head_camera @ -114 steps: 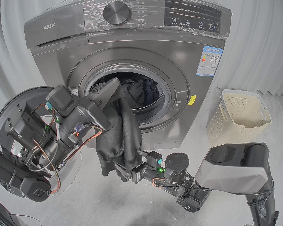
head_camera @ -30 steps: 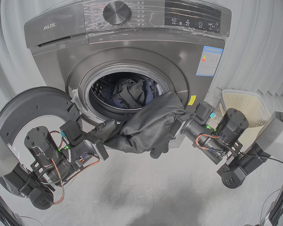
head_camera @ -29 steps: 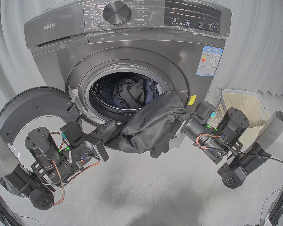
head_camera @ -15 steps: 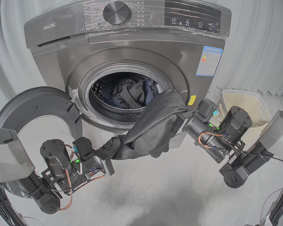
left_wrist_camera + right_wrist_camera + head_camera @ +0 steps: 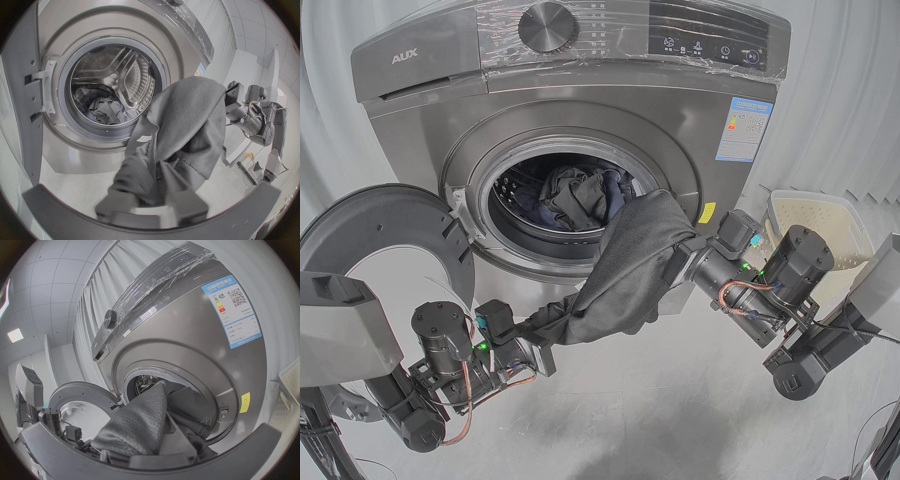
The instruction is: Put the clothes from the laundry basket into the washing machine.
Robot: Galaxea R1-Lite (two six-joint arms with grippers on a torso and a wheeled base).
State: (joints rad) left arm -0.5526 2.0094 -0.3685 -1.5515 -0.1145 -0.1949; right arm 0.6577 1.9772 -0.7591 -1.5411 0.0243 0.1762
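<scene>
Dark garment (image 5: 631, 262) hangs slanted between two tools, right tool clenched on it nearer the drum opening (image 5: 512, 194), left tool (image 5: 536, 326) lower and opening.

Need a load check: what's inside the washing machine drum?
Crumpled dark clothes lie low in the drum; anything beneath them is covered.
</scene>
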